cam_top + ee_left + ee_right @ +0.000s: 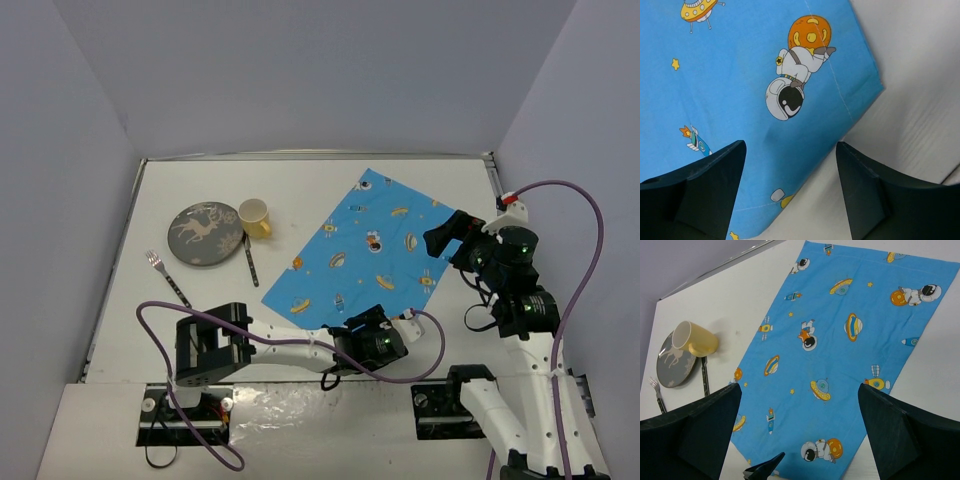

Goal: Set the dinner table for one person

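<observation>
left pincer (790, 150), spread wide, hovers over the near corner of the blue cloth (730, 75), probably to pull it straight. right pincer (798, 390), also gaping, hangs above its right corner. the white worktop (300, 190) lies under both, with plate (205, 235) and cup (254, 217) far to their left.

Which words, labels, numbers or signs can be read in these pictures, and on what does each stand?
No text can be read in any view.
blue cloth: only printed astronauts, saucers and rockets, no letters.
grey plate: a deer figure, no words.
yellow mug and dinner table: plain.
Any marks on the arms: too small to read.
</observation>
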Robot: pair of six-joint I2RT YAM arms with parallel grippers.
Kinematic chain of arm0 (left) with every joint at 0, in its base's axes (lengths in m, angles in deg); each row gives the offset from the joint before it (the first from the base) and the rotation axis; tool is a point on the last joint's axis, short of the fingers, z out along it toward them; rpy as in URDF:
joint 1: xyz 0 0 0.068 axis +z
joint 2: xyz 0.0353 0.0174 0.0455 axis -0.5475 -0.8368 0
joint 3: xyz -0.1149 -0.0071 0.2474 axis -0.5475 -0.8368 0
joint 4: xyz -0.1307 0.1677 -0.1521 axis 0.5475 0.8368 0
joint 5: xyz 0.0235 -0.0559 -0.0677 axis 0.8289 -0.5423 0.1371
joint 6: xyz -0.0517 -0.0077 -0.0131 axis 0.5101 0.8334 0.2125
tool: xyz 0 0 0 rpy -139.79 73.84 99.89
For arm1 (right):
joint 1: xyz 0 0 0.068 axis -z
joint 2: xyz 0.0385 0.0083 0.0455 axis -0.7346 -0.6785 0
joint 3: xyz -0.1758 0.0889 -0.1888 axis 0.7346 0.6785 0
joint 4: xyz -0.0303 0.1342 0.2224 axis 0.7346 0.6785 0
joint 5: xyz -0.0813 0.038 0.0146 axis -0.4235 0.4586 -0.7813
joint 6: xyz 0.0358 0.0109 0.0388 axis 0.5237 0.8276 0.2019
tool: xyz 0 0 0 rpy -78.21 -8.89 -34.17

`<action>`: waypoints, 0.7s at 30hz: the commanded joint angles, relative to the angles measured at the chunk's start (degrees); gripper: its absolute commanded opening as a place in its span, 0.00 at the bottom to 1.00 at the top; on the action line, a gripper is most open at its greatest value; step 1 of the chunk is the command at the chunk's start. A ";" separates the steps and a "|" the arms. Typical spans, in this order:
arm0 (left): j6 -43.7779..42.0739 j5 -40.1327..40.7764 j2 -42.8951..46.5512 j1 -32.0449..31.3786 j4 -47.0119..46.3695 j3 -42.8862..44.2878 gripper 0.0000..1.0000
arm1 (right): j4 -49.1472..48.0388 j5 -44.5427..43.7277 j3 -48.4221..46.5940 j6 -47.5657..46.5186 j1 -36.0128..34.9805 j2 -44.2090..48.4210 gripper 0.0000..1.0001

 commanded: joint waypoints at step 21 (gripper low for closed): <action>-2.79 8.93 10.71 8.20 2.69 8.24 0.66 | -1.38 -1.51 -0.72 -2.04 0.32 0.98 1.00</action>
